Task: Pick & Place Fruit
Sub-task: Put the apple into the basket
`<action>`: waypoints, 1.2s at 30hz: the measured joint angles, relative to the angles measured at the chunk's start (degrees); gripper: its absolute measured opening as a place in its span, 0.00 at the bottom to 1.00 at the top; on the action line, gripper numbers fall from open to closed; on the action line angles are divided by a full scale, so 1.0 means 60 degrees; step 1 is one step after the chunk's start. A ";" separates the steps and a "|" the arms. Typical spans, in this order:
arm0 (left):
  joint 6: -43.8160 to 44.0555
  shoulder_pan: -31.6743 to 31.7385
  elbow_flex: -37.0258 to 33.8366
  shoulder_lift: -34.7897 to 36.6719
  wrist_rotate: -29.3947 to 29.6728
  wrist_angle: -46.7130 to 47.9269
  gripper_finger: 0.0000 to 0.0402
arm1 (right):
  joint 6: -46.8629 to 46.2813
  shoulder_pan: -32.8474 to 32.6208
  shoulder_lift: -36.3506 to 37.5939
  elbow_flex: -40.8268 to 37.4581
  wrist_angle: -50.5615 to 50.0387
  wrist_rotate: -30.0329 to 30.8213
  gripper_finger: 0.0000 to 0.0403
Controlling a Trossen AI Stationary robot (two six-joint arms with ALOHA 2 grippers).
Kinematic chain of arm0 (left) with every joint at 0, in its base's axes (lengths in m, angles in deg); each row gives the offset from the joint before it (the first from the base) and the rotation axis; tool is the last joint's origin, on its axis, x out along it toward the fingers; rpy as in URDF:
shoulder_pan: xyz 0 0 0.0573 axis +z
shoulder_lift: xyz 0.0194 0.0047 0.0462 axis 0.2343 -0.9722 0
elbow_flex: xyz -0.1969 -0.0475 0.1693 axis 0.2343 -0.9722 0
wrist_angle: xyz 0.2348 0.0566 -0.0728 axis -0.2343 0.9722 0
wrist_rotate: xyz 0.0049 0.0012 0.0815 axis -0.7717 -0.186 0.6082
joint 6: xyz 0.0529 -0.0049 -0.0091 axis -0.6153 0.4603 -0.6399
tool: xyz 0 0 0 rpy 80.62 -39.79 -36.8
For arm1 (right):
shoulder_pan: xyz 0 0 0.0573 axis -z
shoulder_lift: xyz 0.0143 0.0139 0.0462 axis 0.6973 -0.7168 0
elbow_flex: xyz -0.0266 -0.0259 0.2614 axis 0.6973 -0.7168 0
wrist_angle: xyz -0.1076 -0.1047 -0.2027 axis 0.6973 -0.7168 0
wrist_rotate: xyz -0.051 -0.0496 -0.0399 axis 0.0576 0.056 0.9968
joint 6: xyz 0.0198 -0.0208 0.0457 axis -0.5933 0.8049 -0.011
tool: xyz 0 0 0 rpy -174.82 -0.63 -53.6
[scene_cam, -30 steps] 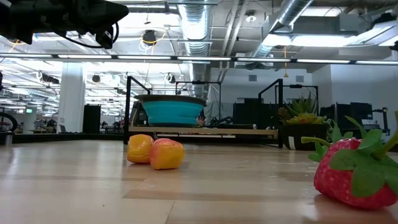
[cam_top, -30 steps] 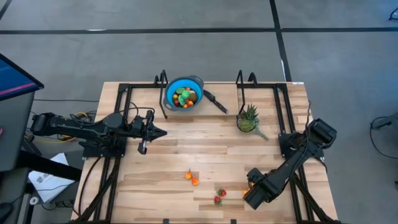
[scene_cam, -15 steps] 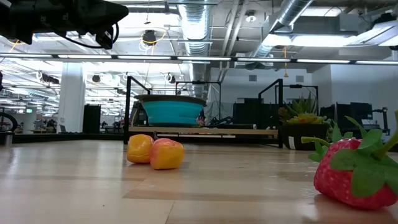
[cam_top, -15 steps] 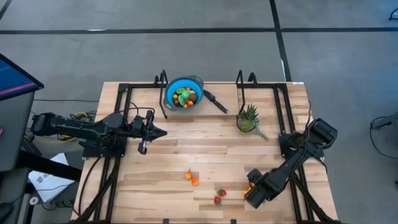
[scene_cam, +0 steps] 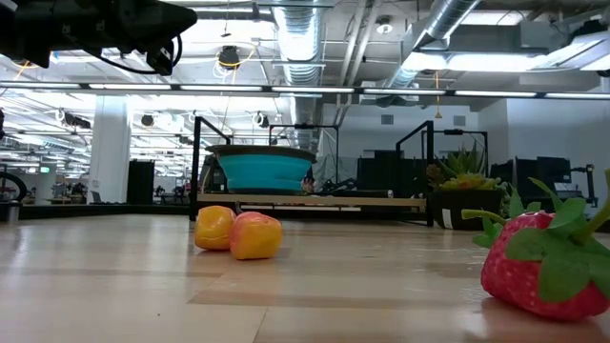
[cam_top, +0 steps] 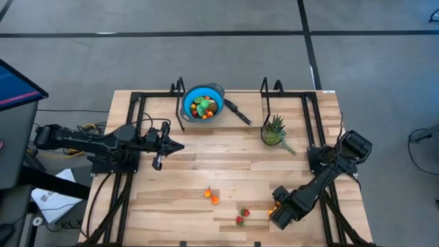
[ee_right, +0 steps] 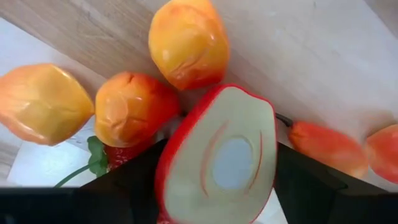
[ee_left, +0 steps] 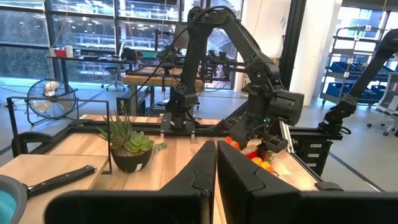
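Along the left edge of the worktop (cam_top: 206, 165) my left gripper (cam_top: 180, 145) waits, pinched tight and carrying nothing, exactly where it was a second ago. At the back edge the blue bowl (cam_top: 186, 103) already has several fruits in it, and its load looks unchanged. Toward the front edge, two orange pieces (cam_top: 211, 197) lie touching each other. Just right of them two strawberries (cam_top: 242, 217) sit by themselves, none of them disturbed.

The change is on my right side. Near the front right corner my right gripper (cam_top: 276, 206) has crept slightly down over a small heap of fruit. Its jaws stand wide on either side of a cut apple half (ee_right: 219, 155), which lies face up among orange pieces, and they have begun to draw in. I can't tell whether they press on it yet. I judge this to be the start of a pick. The half should go to the bowl, with the loose fruit to follow.
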 joint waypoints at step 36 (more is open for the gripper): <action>0.0000 0.0001 0.0000 0.0000 0.0002 0.0007 0.02 | 0.0390 0.0054 -0.0011 -0.0036 -0.0262 0.0407 0.68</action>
